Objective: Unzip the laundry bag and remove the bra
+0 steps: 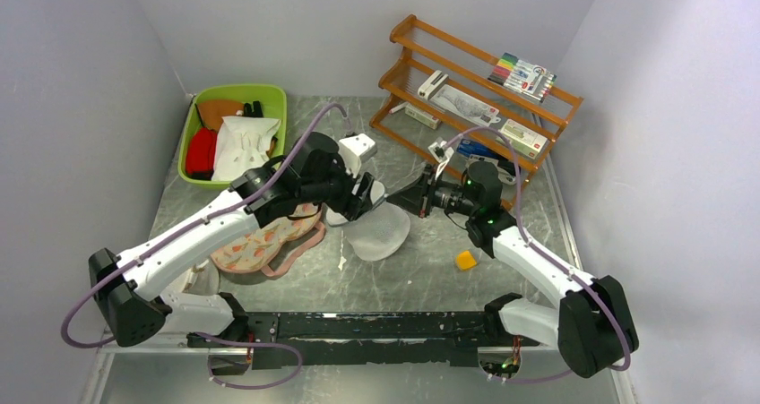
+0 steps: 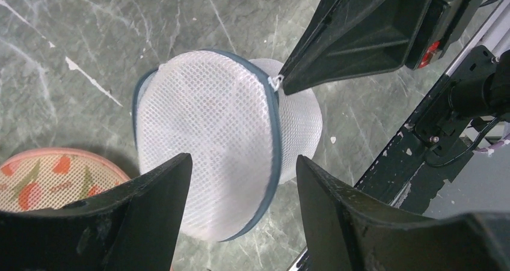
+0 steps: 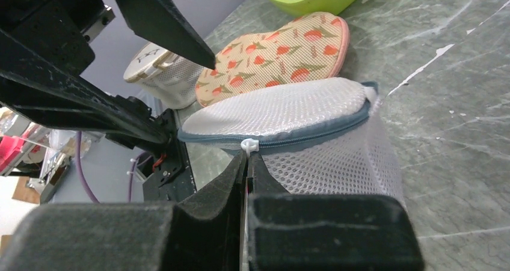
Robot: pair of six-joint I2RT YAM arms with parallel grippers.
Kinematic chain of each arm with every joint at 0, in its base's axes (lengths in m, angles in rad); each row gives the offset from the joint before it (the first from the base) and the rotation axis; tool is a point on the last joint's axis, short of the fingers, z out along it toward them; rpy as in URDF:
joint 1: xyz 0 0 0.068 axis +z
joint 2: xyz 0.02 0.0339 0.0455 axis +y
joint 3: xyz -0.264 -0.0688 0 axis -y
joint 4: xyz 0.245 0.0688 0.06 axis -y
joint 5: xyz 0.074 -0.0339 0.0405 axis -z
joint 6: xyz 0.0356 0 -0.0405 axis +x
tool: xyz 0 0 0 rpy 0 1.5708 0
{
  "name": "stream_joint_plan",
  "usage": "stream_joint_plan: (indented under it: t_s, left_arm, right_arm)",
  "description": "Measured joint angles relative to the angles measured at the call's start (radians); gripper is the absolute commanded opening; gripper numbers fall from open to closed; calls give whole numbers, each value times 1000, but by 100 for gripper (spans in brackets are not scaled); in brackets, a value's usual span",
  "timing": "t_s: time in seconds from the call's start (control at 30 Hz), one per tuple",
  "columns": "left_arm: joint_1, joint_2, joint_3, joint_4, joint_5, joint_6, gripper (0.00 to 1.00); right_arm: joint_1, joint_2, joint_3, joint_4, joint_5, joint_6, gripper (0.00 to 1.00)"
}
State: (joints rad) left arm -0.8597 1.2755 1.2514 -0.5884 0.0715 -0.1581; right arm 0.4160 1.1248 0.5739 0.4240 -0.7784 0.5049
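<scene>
— What's on the desk [image 1: 403, 279]?
— The laundry bag [image 1: 381, 234], centre frame, zipped shut; no bra showing. The left fingers [image 2: 150, 205] gape astride it, likely to steady it.
— And the right fingers [image 3: 225, 184]?
— Pinched on the white zipper pull [image 3: 248, 145], ready to drag it round.

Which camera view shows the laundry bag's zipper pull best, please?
The right wrist view: the white zipper pull sits centred, pinched between the right fingers at the dark rim of the laundry bag. The left wrist view shows it small, at the fingertips. From the top it is too small to tell.
</scene>
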Motion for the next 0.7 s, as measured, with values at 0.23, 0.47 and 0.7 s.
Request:
stream_joint_plan:
  t_s: [0.23, 0.47, 0.7]
  left_arm:
    - [-29, 73, 10, 24, 29, 1, 70]
    - [-41, 113, 17, 12, 19, 17, 33]
    - [-41, 52, 5, -8, -15, 20, 7]
  right_arm:
    - [16, -2, 0, 0, -4, 12, 0]
    - [33, -2, -6, 4, -3, 19, 0]
    - [35, -2, -5, -59, 20, -31, 0]
